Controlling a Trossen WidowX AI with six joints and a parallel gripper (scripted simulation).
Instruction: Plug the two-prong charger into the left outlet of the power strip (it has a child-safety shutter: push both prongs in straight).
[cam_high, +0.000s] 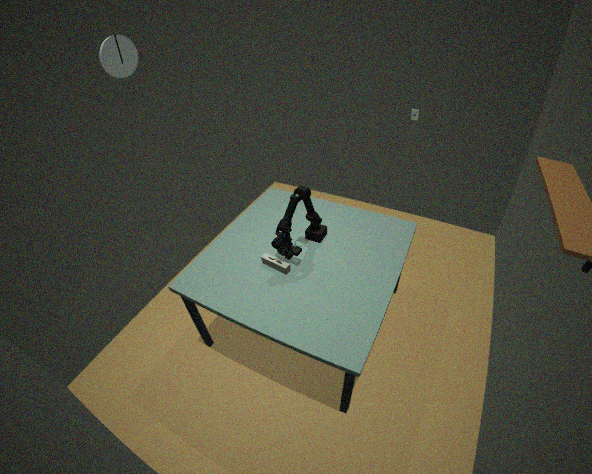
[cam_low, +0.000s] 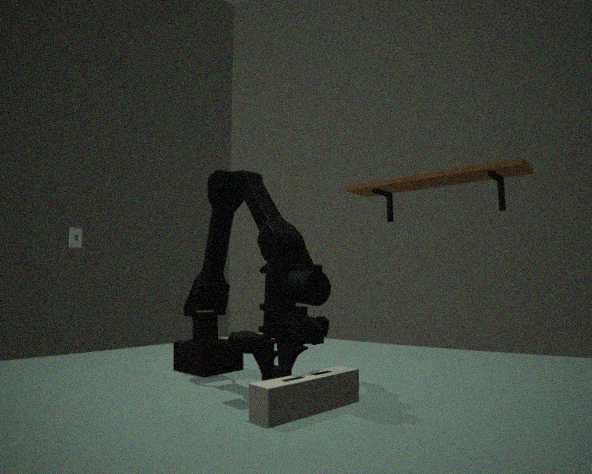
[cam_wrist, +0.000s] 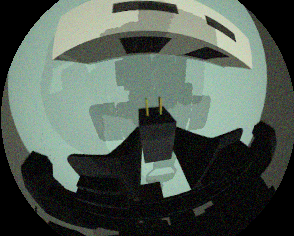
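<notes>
- Charger (cam_wrist: 156, 134) is already picked up: its dark body is clamped between the fingers of the gripper (cam_wrist: 157, 158), with the two brass prongs (cam_wrist: 153, 106) pointing out and downward from the wrist.
- Gripper is closed narrow on the charger body, not wide; the grasp looks centred in the wrist view.
- Power strip (cam_low: 304, 395) lies on the table (cam_high: 330, 305), a pale block with two dark slot outlets on its top face.
- Gripper (cam_low: 276, 367) is seen low, just behind the strip's far edge in the exterior view, close to the table surface; contact with the strip cannot be told.
- In the wrist view the strip (cam_wrist: 156, 30) fills the upper part of the picture, and the prongs are short of it, over bare table; no prong is in any slot.
- Insertion is judged not yet started; transport toward the strip seems mostly done.
- Left to do: the prongs are to be lined up above the left outlet (cam_wrist: 146, 7), kept vertical, then pushed straight down so both shutter sides give together.
- Which slot counts as left is judged from the wrist view only and is not certain.
- Prong spacing versus slot orientation cannot be checked at this size.
- Arm base (cam_high: 316, 233) is set well apart on the far side of the strip.
</notes>
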